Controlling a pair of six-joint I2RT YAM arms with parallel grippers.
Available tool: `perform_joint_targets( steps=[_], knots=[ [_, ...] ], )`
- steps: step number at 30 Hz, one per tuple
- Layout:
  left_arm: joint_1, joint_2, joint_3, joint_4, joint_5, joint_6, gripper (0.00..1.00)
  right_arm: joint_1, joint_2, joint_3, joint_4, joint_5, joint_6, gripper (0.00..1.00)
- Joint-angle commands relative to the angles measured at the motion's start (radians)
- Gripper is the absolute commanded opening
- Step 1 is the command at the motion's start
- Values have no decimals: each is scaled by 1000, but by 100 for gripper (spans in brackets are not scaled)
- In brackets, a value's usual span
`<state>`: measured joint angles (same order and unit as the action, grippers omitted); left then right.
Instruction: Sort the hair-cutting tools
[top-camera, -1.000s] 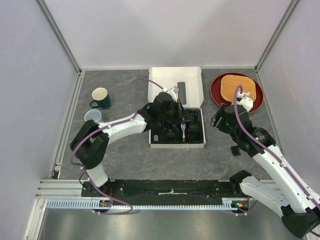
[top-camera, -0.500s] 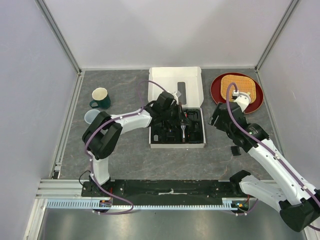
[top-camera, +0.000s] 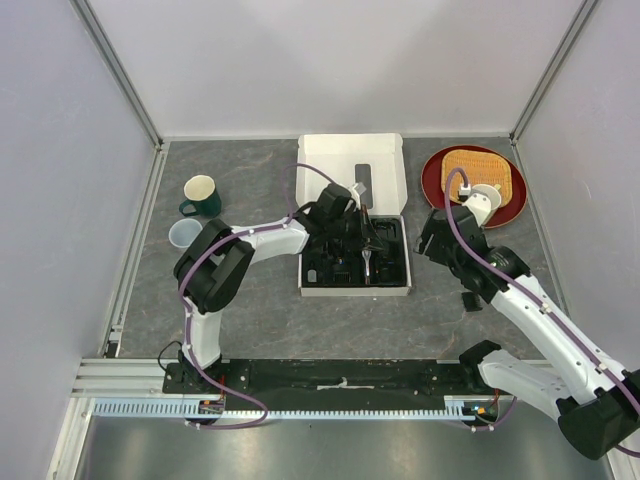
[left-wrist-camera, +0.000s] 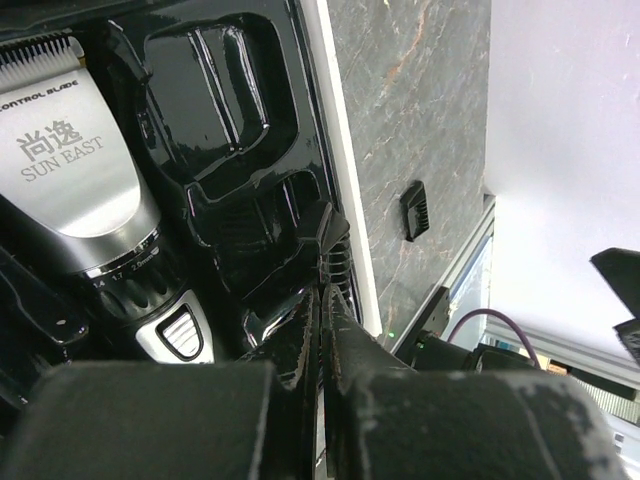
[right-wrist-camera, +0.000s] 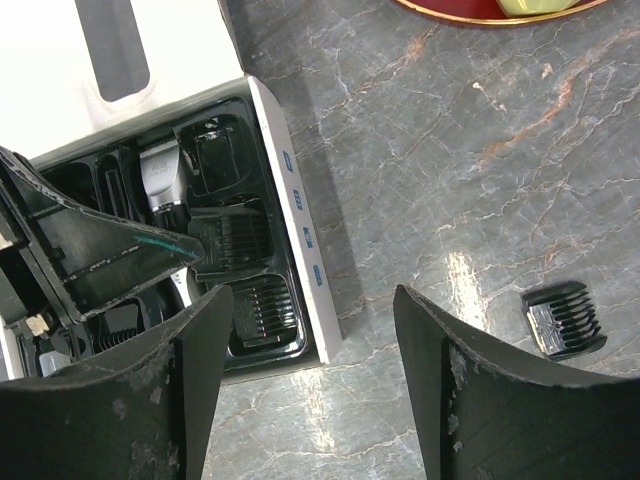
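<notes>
Left pincer (left-wrist-camera: 322, 288) fingers together, down in tray (left-wrist-camera: 230, 90); its arm hides most slots from above. Clipper (left-wrist-camera: 70, 190) in tray, cut off by frame. Right pincer (right-wrist-camera: 310, 300) apart over desk (right-wrist-camera: 420, 150); loose comb guard (right-wrist-camera: 563, 318) right of box (top-camera: 350, 155).

A: Is the clipper (left-wrist-camera: 70, 190) sitting anywhere?
B: It's lying flat in the black tray (left-wrist-camera: 240, 90). Slim black body, silver head printed "SUN EAST".
A: And the guards?
B: One black comb guard is sitting in a tray slot just beside the clipper; another is at the left pincer's fingertips. One loose comb guard (right-wrist-camera: 563, 318) is lying on the table (right-wrist-camera: 420, 150), well apart from the tray, on its right.
</notes>
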<state>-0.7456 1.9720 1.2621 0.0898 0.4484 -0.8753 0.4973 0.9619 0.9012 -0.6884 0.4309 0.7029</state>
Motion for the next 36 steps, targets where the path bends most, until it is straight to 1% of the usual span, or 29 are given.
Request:
perform_joint_targets(
  steps=[1,6,10,13,17,30,33,34,36],
  knots=[
    [9,5,14,39,-30,-47,2,-5,-2,-15,36,-14,4,73],
    [17,-21,-4,57,-68,-77,2,-6,-3,-22,39,-18,6,73],
    [17,-18,3,51,-68,-73,2,-5,1,-25,43,-26,6,73],
    [17,4,-1,60,-42,-82,2,-5,3,-28,47,-29,4,73],
    [15,22,-29,112,3,-119,2,-5,9,-35,52,-37,4,73],
    [-6,64,-24,116,-4,-136,2,-6,32,-45,66,-63,0,73],
    [-5,56,-23,93,-19,-113,8,-8,37,-44,66,-69,-3,73],
    [-3,44,-21,71,-28,-102,14,-6,38,-44,67,-72,-5,73],
    [-3,27,-23,48,-62,-73,21,-6,47,-39,66,-84,-19,73]
  ],
)
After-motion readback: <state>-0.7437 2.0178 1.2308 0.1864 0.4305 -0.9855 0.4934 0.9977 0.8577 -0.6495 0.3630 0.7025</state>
